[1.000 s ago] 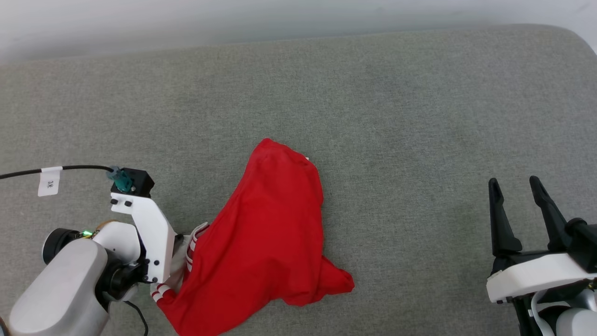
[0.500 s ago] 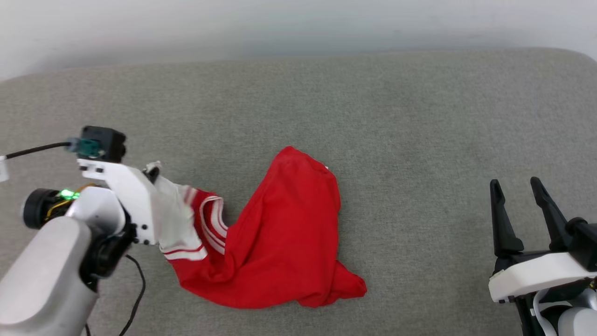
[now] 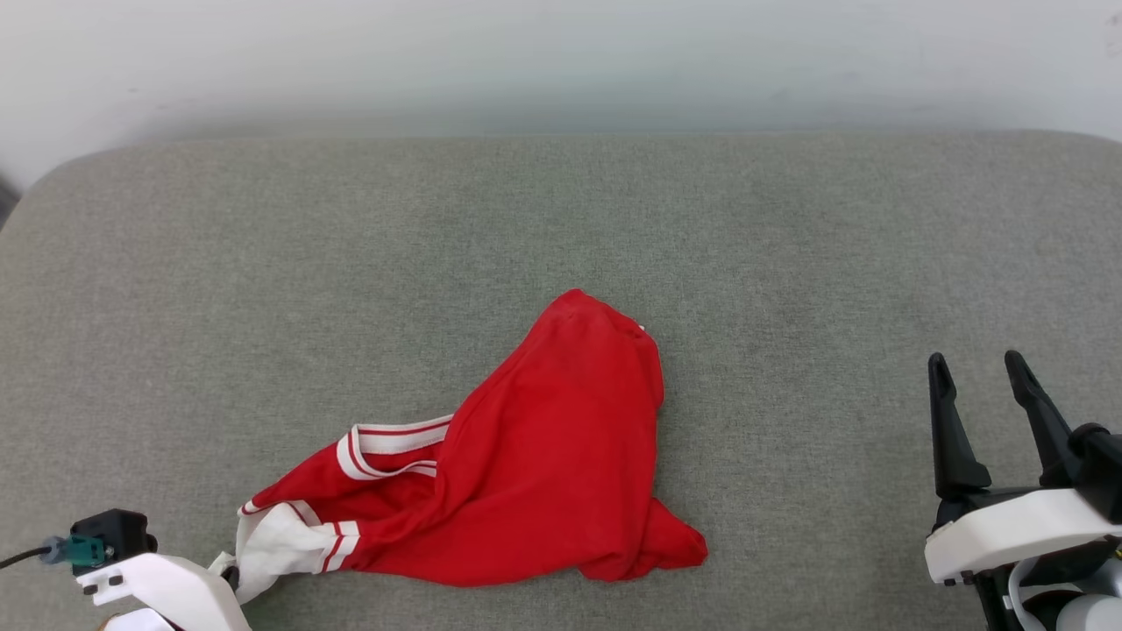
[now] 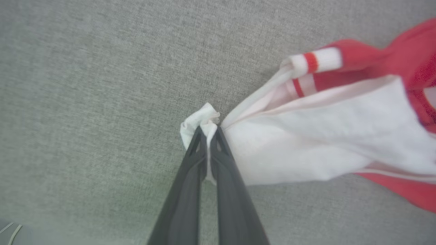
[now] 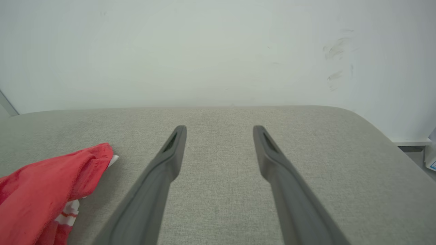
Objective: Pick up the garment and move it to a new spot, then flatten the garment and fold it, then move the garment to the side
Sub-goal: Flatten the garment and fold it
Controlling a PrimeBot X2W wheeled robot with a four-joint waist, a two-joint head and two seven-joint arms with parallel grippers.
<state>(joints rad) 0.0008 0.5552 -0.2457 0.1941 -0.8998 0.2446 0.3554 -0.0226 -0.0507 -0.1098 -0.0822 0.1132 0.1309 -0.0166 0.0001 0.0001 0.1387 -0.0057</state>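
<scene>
Left claw (image 4: 208, 131): clenched on a small bunch of white fabric, the edge of the garment's white sleeve; I've got it pinched at the very tip so the rest trails free.
Left claw grip reason: sleeve edge is an outer point of the shirt, so pulling from there should drag the cloth out instead of balling it up, my guess.
Garment (image 3: 526, 464): red shirt, crumpled heap on the grey padded surface (image 3: 263, 263); white sleeve runs straight from the left claw's tips, red body lies beyond the sleeve, further from the claw.
Garment shape: sleeve end stretched toward the left claw, bulk bunched and folded over, striped trim showing between sleeve and body; chest print hidden.
Right claw (image 3: 977, 372): released, fingers wide apart, nothing between them; well apart from the garment, which sits off to its left side.
Right claw reason: I keep it parked clear, likely free for a second corner.
Task stage: pick-up and move part, I judge; flatten and fold not yet done.
Risk: thin pinch, sleeve could slip.
</scene>
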